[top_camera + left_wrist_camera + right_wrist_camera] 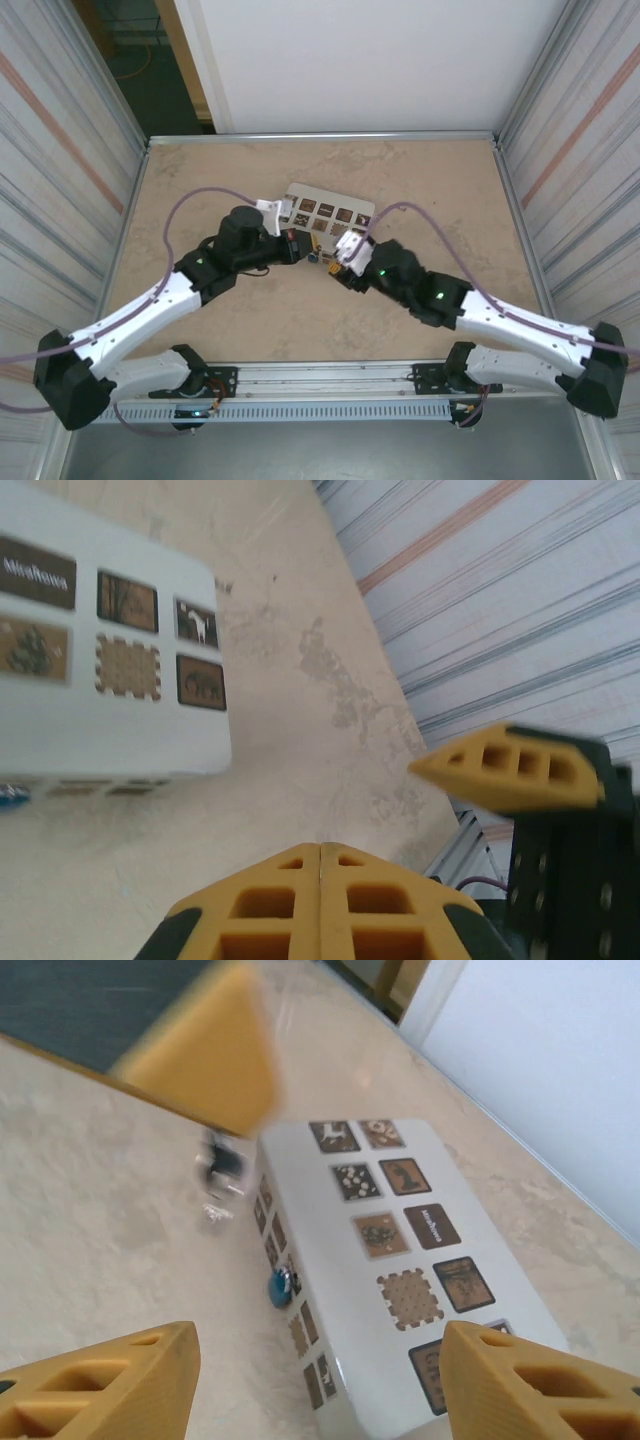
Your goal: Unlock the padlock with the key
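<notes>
Padlock [280, 1287] lies against the tiled side of the white box [400, 1250]; right gripper [318, 1345] hovers spread wide above, left gripper [320, 855] pinched together.

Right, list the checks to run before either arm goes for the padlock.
1. Small blue-teal padlock located: ok, it lies against the side of the white box with brown tiles.
2. Right gripper open: ok, fingers wide apart, nothing between them.
3. Right gripper facing the padlock: ok, it sits ahead between the fingers.
4. Slim dark metal key located: cannot tell; a blurred dark shape beside the box may be it.
5. Left gripper holding the key: cannot tell; its fingers are closed together.
6. Shackle state: cannot tell, too small.
</notes>
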